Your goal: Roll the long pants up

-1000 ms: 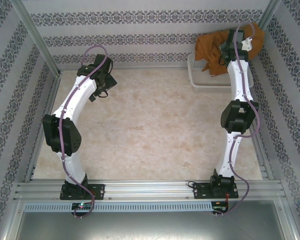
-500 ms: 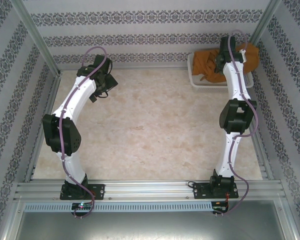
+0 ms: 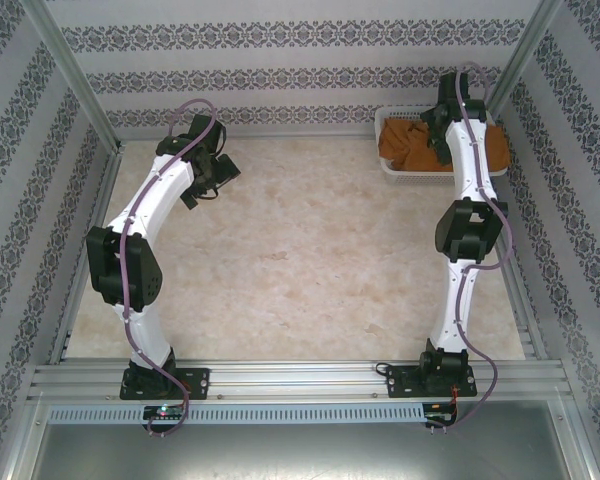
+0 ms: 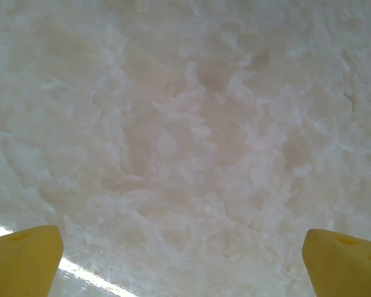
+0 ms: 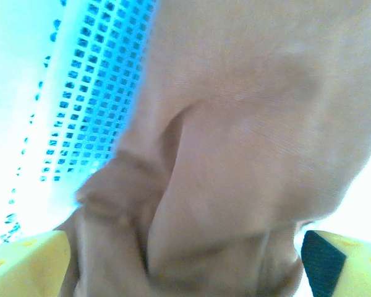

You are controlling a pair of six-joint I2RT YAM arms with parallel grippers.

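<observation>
No legible text, labels, brands or numbers.

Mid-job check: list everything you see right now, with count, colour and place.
rust-brown cloth long pants: one, rust-brown, bunched inside the basket
white perforated plastic basket: one, white, far right corner of the table
beige marbled table: one, beige, centre of the cell
left tool: one, yellow fingertips, open above bare table
right tool: one, yellow fingertips, open over the pants in the basket
</observation>
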